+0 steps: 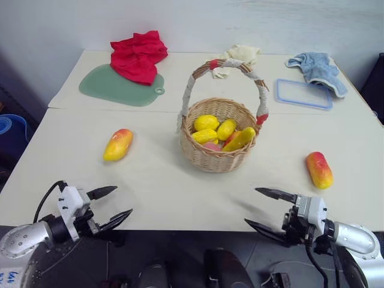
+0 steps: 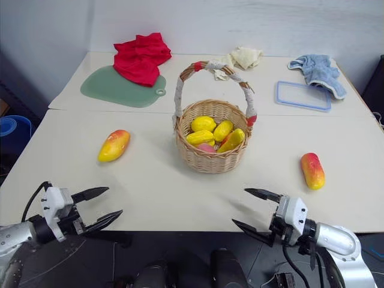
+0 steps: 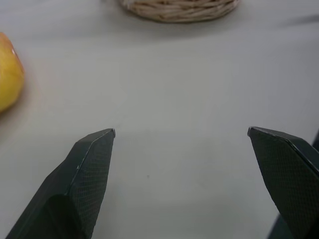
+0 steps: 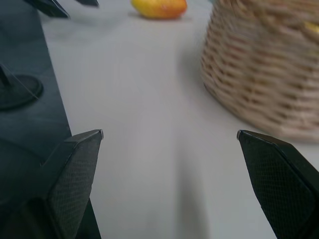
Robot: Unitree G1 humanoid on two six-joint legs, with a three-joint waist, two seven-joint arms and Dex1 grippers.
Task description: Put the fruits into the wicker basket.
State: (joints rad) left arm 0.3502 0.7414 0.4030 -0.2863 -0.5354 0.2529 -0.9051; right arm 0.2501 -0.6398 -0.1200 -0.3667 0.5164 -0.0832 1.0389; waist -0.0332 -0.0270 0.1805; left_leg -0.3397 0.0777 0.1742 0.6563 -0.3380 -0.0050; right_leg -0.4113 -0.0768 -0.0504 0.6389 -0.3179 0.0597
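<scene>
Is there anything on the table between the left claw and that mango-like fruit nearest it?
Nothing: bare table separates the open left end effector from the fruit, seen in the left eye view.

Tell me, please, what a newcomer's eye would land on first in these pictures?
Probably the wicker basket at the table's middle, already holding small yellow fruits. Next, the two red-and-yellow mangoes lying on the table either side of it: one to the left, one to the right. Then the red cloth at the far left, partly on a green cutting board.
</scene>
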